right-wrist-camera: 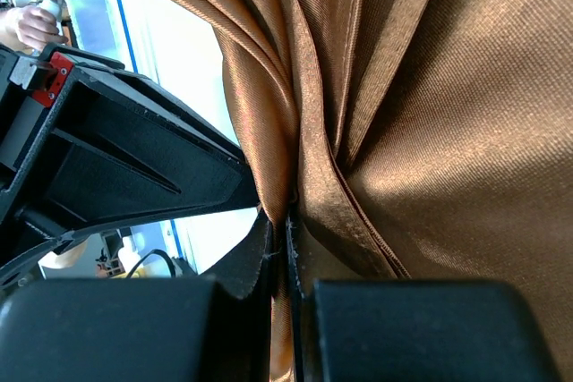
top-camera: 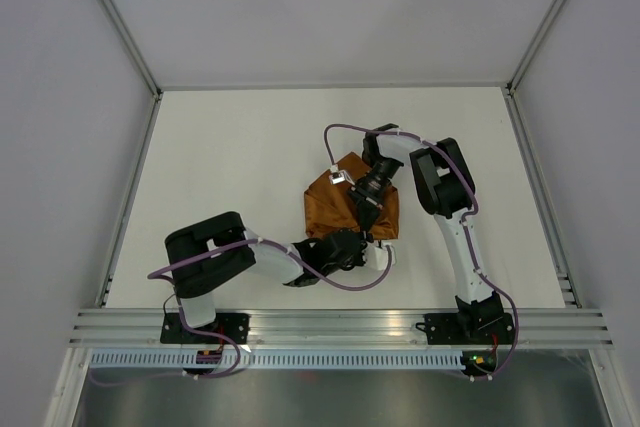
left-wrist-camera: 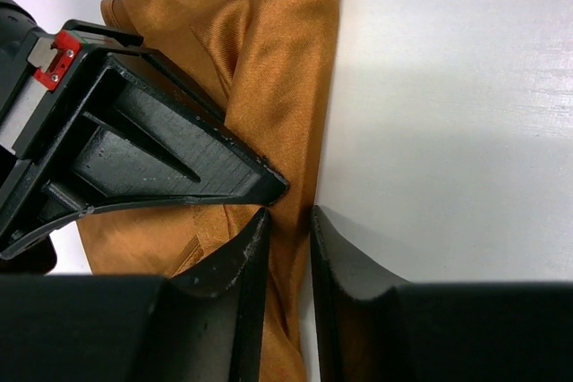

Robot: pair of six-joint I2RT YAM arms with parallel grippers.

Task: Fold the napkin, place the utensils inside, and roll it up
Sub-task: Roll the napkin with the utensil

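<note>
The rust-brown napkin [top-camera: 335,209] lies bunched and partly lifted at the middle of the white table. My right gripper [top-camera: 369,219] comes down from the far side and is shut on a gathered fold of it [right-wrist-camera: 288,225]; the cloth [right-wrist-camera: 448,131] hangs in pleats in front of that camera. My left gripper [top-camera: 362,243] reaches in from the near left. Its jaws [left-wrist-camera: 288,221] straddle the napkin's near edge [left-wrist-camera: 269,60], slightly apart, with a sliver of table showing beside the cloth. The right gripper's black finger [left-wrist-camera: 260,187] sits just above them. The utensils are out of view.
The white table [top-camera: 230,167] is bounded by grey walls at the back and sides. An aluminium rail [top-camera: 340,325] runs along the near edge, carrying both arm bases. Purple cables loop beside each arm.
</note>
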